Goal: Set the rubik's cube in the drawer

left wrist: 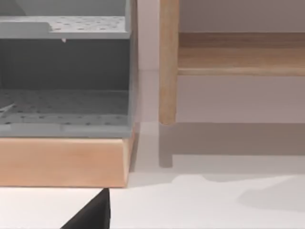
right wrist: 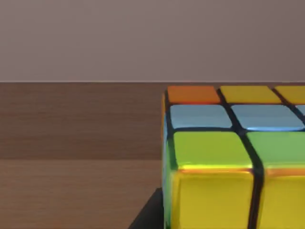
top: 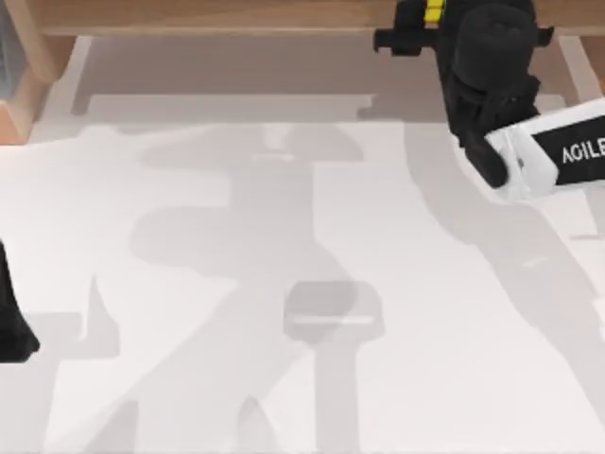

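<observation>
A: State the position of the right arm (top: 529, 142).

B: In the top view it enters from the 3 o'clock edge and reaches toward 1 o'clock. Its white link carries white lettering on a black band. The black wrist section ends over the wooden structure (top: 236, 14) that runs along the 12 o'clock edge of the white worktop (top: 284, 378).

A: Right claw (top: 430, 28) condition?

B: It sits at about 1 o'clock, at the wooden edge. A small yellow patch shows between its black parts. How far the fingers are apart, and whether they grip anything, cannot be told.

A: Location of the rubik's cube (right wrist: 233, 157)?

B: The right wrist view shows it close up, upright, over a brown wooden surface (right wrist: 71, 157), with a plain wall behind. Visible tiles are orange, yellow, light blue and green, separated by dark gaps. Whether it rests on the wood or hangs above it cannot be told. In the top view the yellow patch at the claw is consistent with it.

A: Left arm (top: 11, 322)?

B: Parked at the 9 o'clock edge of the top view; a dark part is visible there. Its claw state cannot be told.

A: Left wrist view content?

B: A grey perforated cabinet (left wrist: 64, 71) on a wooden base (left wrist: 64, 162), and beside it a wooden post (left wrist: 168, 62) with a crossbar (left wrist: 240, 52), all standing on the worktop.
</observation>
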Available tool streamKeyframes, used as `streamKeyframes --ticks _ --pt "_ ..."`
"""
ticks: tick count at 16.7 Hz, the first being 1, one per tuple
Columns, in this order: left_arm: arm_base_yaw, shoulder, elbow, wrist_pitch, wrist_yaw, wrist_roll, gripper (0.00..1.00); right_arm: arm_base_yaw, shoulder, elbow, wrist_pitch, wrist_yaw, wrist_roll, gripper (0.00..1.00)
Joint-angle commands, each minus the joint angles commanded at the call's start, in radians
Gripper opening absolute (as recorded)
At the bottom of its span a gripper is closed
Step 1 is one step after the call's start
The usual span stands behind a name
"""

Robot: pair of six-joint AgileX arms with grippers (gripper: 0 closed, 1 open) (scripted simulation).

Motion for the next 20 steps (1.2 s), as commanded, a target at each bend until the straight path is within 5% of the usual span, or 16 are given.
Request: streamKeyframes --ticks 6,20 --pt "0.000 0.000 0.000 0.000 0.000 0.000 1.00 0.000 0.000 0.000 0.000 0.000 0.000 0.02" --pt "0.000 0.000 0.000 0.000 0.000 0.000 1.00 -0.014 -0.065 -0.011 0.027 0.014 0.000 0.00"
